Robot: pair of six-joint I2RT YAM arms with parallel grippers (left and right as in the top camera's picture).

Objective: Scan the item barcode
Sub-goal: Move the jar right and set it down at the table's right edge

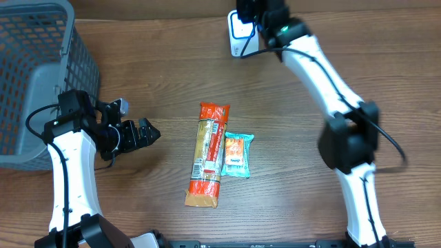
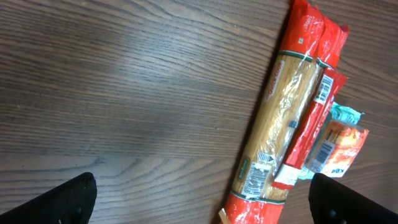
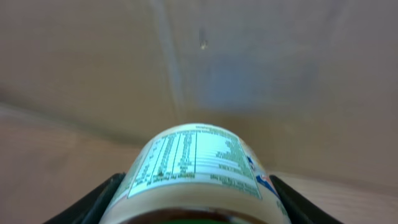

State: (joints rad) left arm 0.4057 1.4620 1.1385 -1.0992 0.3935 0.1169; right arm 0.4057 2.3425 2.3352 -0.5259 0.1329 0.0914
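While the right fingers clamp the jar at the overhead view's top centre, its round side could slip, turning the barcode away. Lower left, the left fingers gape wide and empty beside the pasta pack.
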